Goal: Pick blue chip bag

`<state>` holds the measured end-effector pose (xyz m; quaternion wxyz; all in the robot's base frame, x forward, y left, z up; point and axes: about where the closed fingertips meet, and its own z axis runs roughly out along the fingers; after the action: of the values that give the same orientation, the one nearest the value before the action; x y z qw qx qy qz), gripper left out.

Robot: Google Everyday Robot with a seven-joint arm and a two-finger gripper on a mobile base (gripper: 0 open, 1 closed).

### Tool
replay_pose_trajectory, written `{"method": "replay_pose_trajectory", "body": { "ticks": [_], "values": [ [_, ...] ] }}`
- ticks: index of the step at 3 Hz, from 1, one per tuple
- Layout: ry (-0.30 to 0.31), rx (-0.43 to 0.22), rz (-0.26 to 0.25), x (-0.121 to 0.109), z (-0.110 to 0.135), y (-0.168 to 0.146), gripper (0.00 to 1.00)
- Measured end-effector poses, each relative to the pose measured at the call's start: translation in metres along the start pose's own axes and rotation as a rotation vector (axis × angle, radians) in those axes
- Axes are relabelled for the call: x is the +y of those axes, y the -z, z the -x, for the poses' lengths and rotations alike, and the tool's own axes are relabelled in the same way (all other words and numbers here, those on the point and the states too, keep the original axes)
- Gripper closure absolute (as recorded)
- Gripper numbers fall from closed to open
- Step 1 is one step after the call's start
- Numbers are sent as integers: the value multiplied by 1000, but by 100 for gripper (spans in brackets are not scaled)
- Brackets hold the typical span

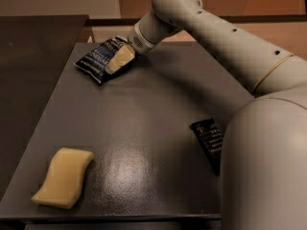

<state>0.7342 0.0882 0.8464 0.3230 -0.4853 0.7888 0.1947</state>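
Note:
The blue chip bag (98, 59) lies flat at the far left corner of the dark table (144, 128), dark navy foil with white lettering. My gripper (119, 60) reaches over from the right on the long pale arm and sits over the bag's right part, its cream fingers (121, 57) pointing down-left onto the foil. The bag's right edge is hidden under the gripper.
A pale yellow sponge (64, 177) lies near the front left edge. A narrow black snack bar (208, 139) lies at the right, partly hidden by my arm's big pale body (266, 166). A darker surface (33, 80) adjoins the table on the left.

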Motion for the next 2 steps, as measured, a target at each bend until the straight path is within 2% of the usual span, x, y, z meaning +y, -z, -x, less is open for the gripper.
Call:
{"method": "replay_pose_trajectory", "body": {
  "ticks": [1,2],
  "values": [
    [9,-7,7,5,4,-4,15],
    [9,-21,8,7,5,2,38]
  ]
}}
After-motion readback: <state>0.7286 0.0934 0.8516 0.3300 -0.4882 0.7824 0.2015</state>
